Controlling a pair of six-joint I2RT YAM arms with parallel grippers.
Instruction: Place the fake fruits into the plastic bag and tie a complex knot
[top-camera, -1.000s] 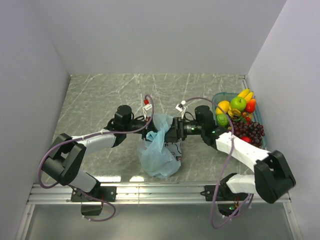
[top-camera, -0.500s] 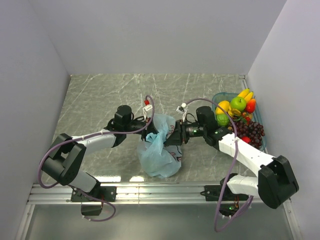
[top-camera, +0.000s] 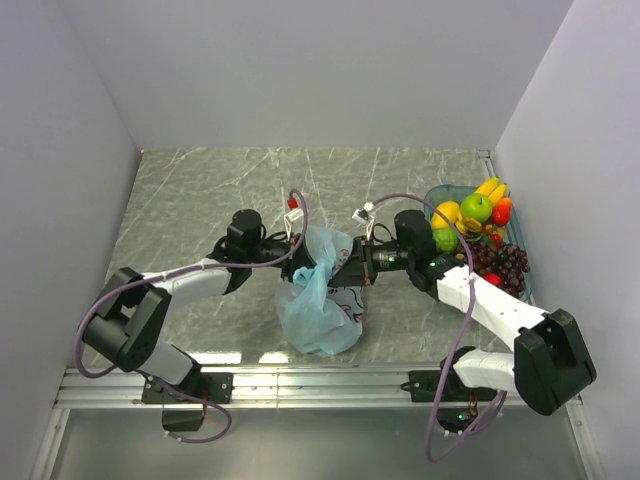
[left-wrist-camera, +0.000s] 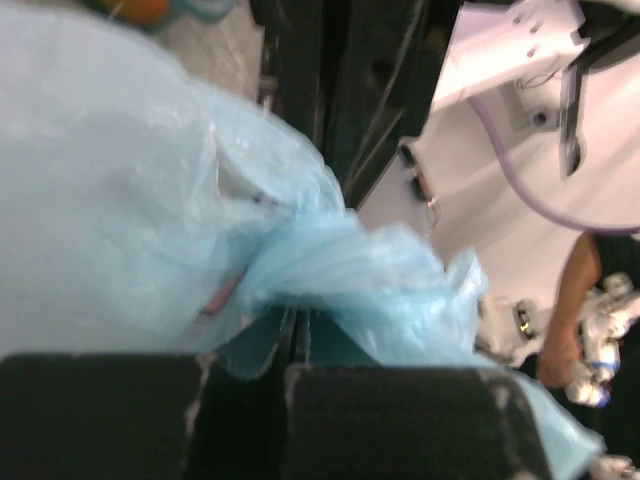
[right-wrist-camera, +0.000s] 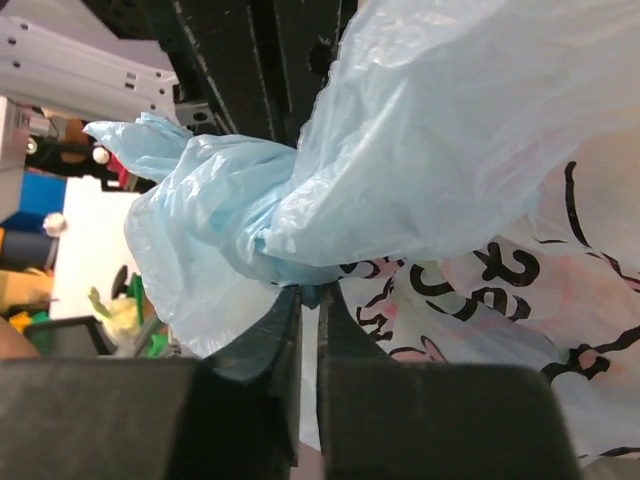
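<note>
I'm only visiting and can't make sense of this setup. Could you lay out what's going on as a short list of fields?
Bag: light blue, held up between the grippers
Left gripper: shut on bag film
Right gripper: shut on bag film
Fruits: piled in the tray at the right, apart from the bag
Knot: cannot tell; film bunched where the grippers pinch it

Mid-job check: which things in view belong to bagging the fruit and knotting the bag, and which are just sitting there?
Job: plastic bag, pinched by left gripper and right gripper; fake fruits, piled at the right.
Just there: teal tray under the fruits; table.
</note>
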